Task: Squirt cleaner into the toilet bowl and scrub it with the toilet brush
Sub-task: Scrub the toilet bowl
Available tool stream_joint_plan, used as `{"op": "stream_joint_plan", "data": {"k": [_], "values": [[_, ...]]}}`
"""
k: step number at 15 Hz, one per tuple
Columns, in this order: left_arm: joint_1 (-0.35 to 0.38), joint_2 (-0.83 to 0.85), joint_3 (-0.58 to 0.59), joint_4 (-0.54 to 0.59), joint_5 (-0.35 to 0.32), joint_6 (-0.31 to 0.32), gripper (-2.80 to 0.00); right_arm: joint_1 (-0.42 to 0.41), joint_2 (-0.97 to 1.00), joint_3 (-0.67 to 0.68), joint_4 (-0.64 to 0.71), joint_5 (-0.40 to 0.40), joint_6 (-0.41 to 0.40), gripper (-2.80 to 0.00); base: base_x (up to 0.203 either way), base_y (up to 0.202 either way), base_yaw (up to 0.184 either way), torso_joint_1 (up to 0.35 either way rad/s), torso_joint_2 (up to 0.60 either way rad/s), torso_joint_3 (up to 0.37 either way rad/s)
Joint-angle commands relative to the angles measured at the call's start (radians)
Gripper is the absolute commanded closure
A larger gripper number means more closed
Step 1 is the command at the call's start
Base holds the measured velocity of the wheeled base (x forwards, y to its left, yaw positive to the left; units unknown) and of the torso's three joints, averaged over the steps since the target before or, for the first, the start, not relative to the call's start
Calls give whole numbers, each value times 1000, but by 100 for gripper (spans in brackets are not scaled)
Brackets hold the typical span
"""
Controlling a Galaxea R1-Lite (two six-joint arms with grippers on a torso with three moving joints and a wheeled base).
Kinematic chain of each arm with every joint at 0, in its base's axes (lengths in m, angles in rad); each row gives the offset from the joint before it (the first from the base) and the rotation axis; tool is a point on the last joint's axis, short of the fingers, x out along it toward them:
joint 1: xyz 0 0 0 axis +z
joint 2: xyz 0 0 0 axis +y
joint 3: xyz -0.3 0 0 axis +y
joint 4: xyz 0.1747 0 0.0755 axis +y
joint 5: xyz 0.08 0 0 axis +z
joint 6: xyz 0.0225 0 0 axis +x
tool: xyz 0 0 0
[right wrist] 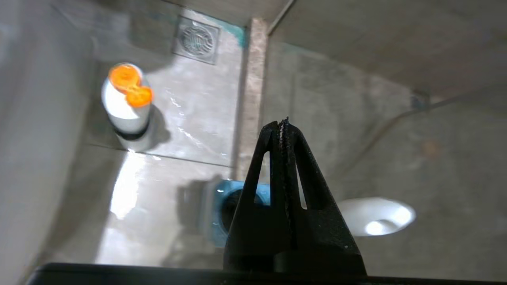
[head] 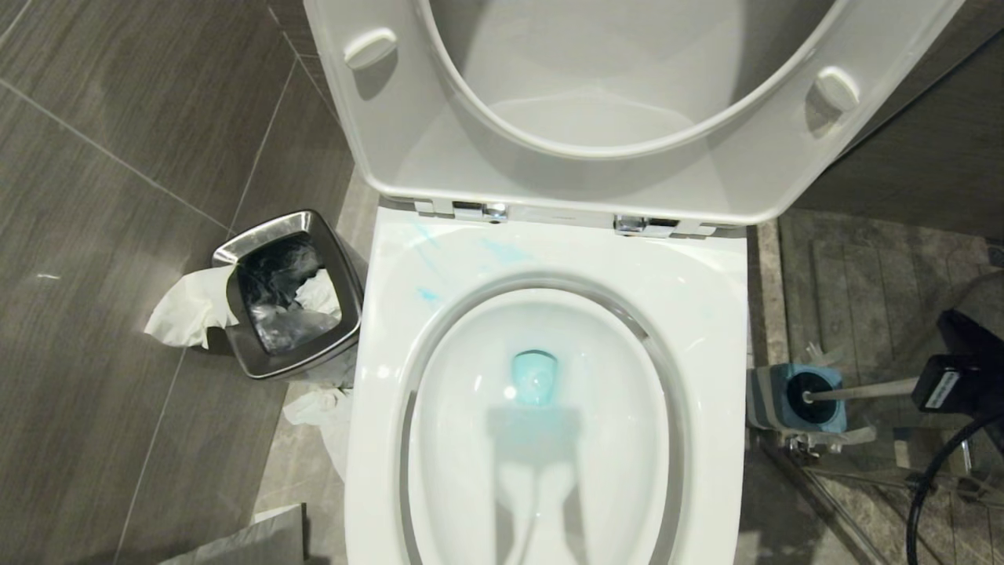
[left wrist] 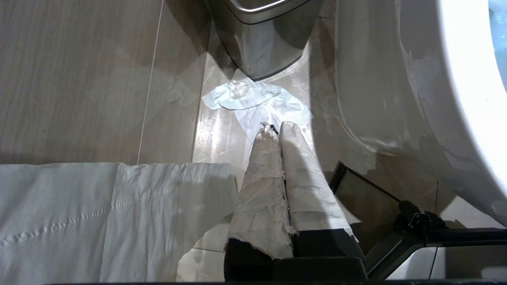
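A: Is the blue cleaner [head: 536,377] in the big white shiny toilet bowl [head: 706,329] yet?

B: Yes. Now comes scrubbing. The long white toilet brush [head: 859,390] stands in its blue holder [head: 823,404], right of the bowl.

A: And the right end effector [right wrist: 284,123]?

B: Clenched on nothing, near the holder. It must open up first, then grab the handle. The left end effector [left wrist: 273,128] is clenched too, left of the bowl.

Steel waste bin [head: 290,294] beside crumpled tissue [head: 188,306].

White toilet bowl [head: 710,329] with turquoise cleaner [head: 536,378] smears; steel-grey waste bin [head: 292,369]; grey-and-blue brush holder [head: 773,400].
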Motion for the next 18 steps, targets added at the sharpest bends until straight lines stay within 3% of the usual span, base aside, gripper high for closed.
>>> {"op": "stream_joint_plan", "data": {"k": [1, 3, 5, 8, 10, 12, 14, 18], "values": [[0, 1, 0, 1, 1, 0, 0, -8, -87, -33, 119, 4, -10, 0, 0, 0, 0, 0, 0, 0], [0, 1, 0, 1, 1, 0, 0, -21, -191, -97, 369, 36, 6, 0, 0, 0, 0, 0, 0, 0], [0, 1, 0, 1, 1, 0, 0, -74, -304, -227, 768, 119, 52, 0, 0, 0, 0, 0, 0, 0], [0, 1, 0, 1, 1, 0, 0, -198, -445, -520, 1469, 338, 136, 0, 0, 0, 0, 0, 0, 0], [0, 1, 0, 1, 1, 0, 0, -316, -564, -595, 1777, 514, 151, 0, 0, 0, 0, 0, 0, 0], [0, 1, 0, 1, 1, -1, 0, -408, -637, -577, 1997, 622, 127, 0, 0, 0, 0, 0, 0, 0], [0, 1, 0, 1, 1, 0, 0, -439, -631, -554, 2170, 657, 136, 0, 0, 0, 0, 0, 0, 0], [0, 1, 0, 1, 1, -1, 0, -466, -608, -457, 2199, 704, 138, 0, 0, 0, 0, 0, 0, 0]]}}
